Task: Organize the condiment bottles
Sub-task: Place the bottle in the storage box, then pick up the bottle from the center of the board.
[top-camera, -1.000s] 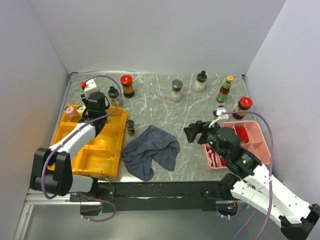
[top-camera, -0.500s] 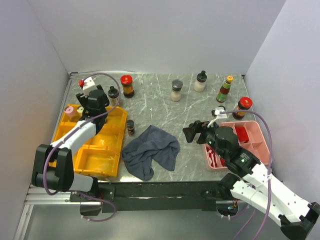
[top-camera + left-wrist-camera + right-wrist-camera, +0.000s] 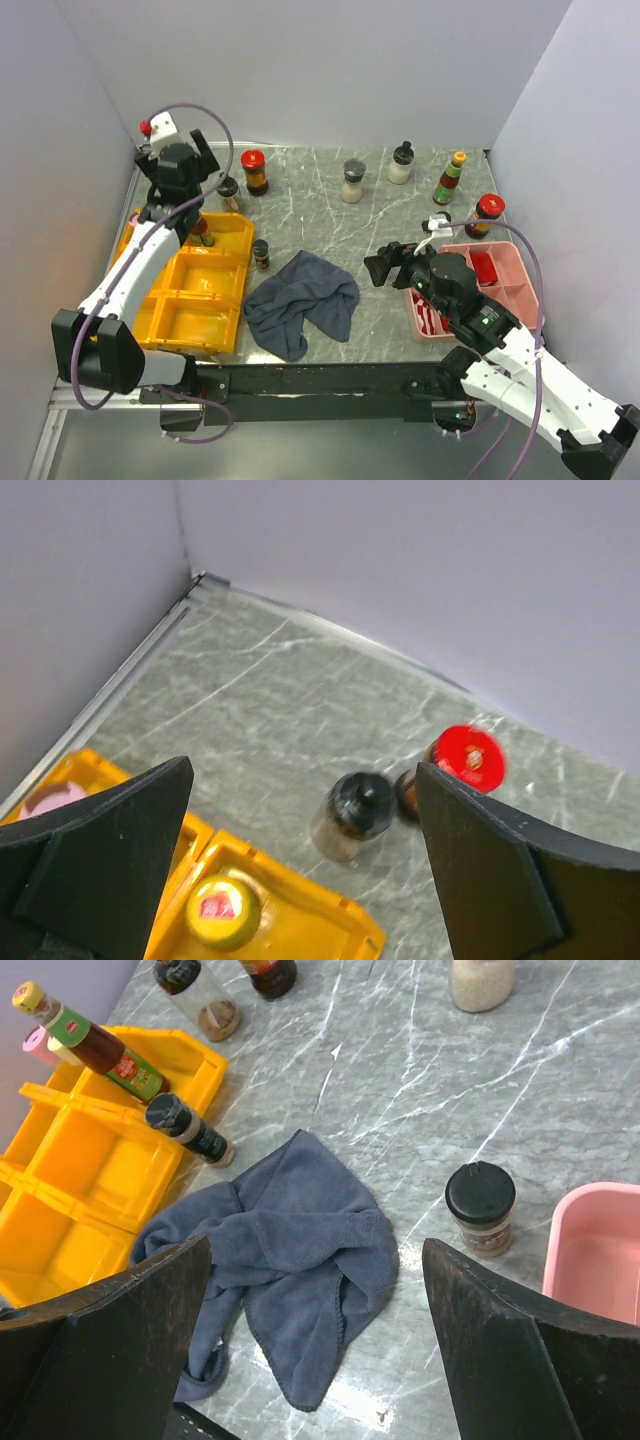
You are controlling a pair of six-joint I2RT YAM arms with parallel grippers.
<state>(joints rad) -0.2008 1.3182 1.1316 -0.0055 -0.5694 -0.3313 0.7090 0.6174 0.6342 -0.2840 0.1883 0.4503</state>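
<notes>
My left gripper (image 3: 183,178) (image 3: 302,780) hangs open and empty above the far corner of the yellow tray (image 3: 190,290). Under it a sauce bottle with a yellow-green cap (image 3: 222,912) (image 3: 203,237) stands in the tray's far compartment, a pink-capped one (image 3: 50,800) beside it. Just beyond the tray stand a black-capped jar (image 3: 360,805) (image 3: 228,190) and a red-capped jar (image 3: 468,757) (image 3: 254,170). My right gripper (image 3: 383,265) (image 3: 316,1260) is open beside the dark grey cloth (image 3: 290,1250), with a black-capped jar (image 3: 480,1205) to its right.
More bottles stand along the back: grey cap (image 3: 353,180), black cap (image 3: 402,162), orange cap (image 3: 451,177), red cap (image 3: 488,213). A small dark bottle (image 3: 261,254) stands next to the yellow tray. The pink tray (image 3: 510,285) sits at the right. Walls close in on three sides.
My left gripper opened, let go of the yellow-green-capped bottle in the yellow tray, and rose up and back. The right gripper barely shifted.
</notes>
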